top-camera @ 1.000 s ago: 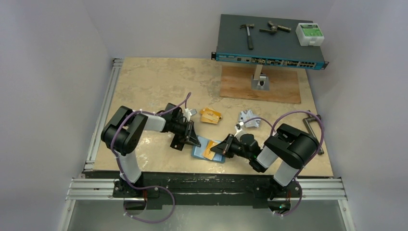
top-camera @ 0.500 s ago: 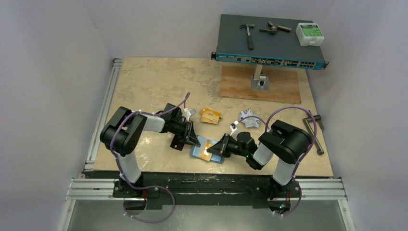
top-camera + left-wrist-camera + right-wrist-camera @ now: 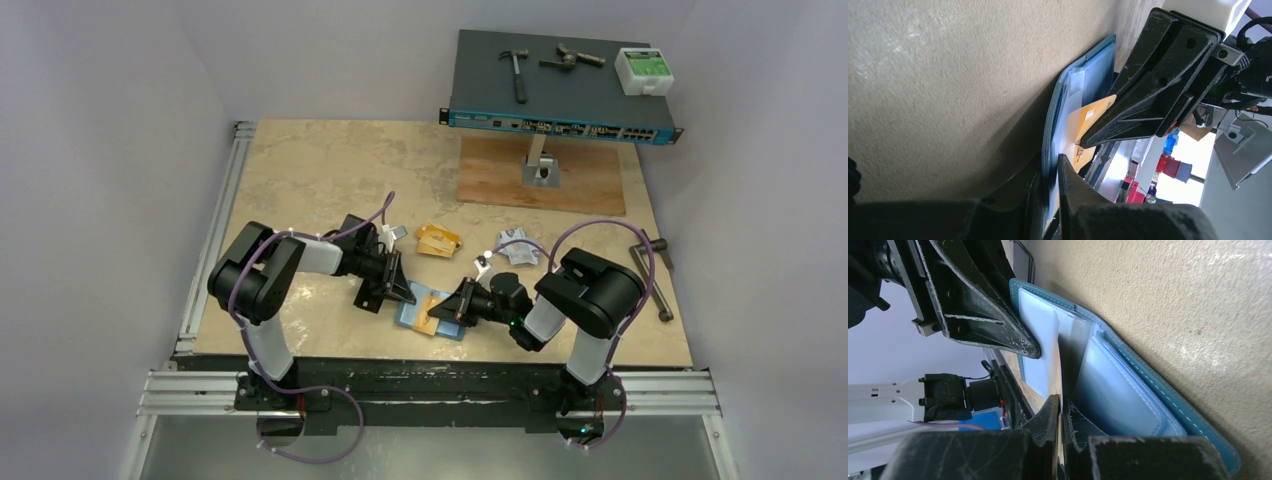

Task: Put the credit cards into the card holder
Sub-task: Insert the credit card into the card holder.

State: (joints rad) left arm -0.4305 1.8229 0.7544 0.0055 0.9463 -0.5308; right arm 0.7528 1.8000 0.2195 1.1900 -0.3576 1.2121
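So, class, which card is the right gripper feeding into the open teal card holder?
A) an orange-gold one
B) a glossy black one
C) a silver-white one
A: the left wrist view shows the right gripper with its fingers shut on an orange-gold card and the card's edge at the pockets of the card holder.

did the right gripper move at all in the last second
Yes. The right gripper, shut on an orange card, has slid left, farther across the card holder, which lies where it did.
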